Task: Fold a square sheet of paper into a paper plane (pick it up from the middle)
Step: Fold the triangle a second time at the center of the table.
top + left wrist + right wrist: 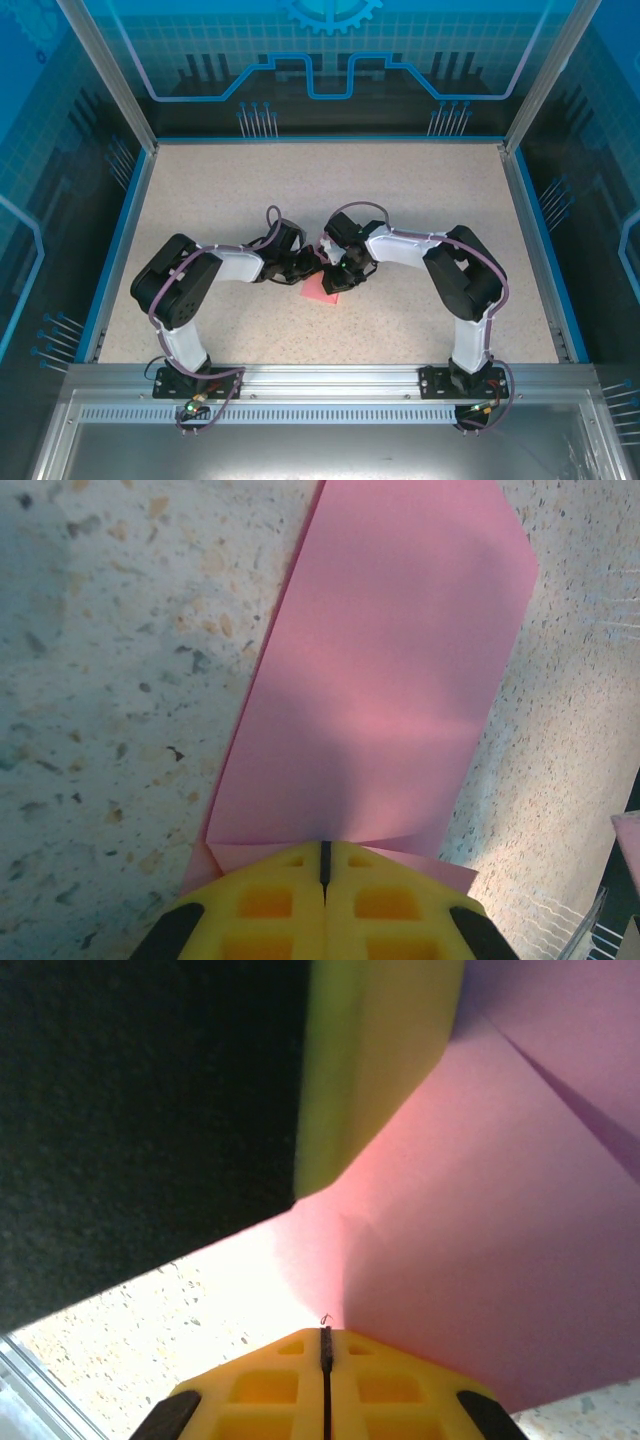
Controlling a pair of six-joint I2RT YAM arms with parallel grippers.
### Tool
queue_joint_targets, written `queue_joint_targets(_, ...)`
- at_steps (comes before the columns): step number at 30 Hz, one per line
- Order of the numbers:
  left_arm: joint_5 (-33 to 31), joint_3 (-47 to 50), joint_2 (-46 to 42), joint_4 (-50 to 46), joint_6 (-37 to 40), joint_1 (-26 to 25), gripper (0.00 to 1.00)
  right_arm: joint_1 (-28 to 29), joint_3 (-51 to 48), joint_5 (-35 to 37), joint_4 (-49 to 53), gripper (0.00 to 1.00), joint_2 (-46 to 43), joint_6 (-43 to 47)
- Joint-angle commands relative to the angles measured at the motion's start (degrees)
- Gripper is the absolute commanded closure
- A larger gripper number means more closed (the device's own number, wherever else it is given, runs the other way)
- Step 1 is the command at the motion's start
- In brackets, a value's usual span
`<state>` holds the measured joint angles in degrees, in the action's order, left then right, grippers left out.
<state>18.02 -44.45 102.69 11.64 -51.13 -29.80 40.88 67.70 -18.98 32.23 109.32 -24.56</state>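
Surface: speckled beige table (200, 200), blue rim, see-through blue enclosure walls (330, 60) round it.
Paper: pink paper (390, 660) lies flat on table, about mid-table, just in front of where the two arms meet. Already partly folded: long narrow shape, far-right corner (520, 542) cut on a slant, small flaps poking out by the near end.
Crease: diagonal fold line (570, 1100) seen in right wrist view, a layer lying over the sheet there.
L claw: left gripper (323, 865) at near end of paper, jaws together w/ just a hairline slit. Tips touch paper; can't tell if it pinches an edge or only presses down.
R claw: right gripper (325, 1345) also jaws together, tips at paper edge facing the L one – L's yellow finger (375, 1060) sits on the paper right in front of it. Pinch vs press: can't tell.
Arms: both elbows out, wrists turned in, grippers nearly touching over the paper in top view.
Step (judged): mid-fold, prob. flattening or holding a crease; not a dart yet, no pointed nose or centre crease seen.
Next (judged): one claw must pin the paper while the other lifts a free edge & lays it over – thin sheet, so slip or skewed crease is the risk.
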Motion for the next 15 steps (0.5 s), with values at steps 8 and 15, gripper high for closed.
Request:
queue_joint_targets(8,-5.8,2.5,2.4,-8.3,-0.9,-0.4,1.0,0.3,-1.5,0.3,2.1,0.93,1.3,0.8)
queue_joint_targets(15,-6.6,2.4,2.8,-9.3,-1.1,-0.5,1.0,0.1,-4.7,0.4,1.2,0.93,0.7,0.8)
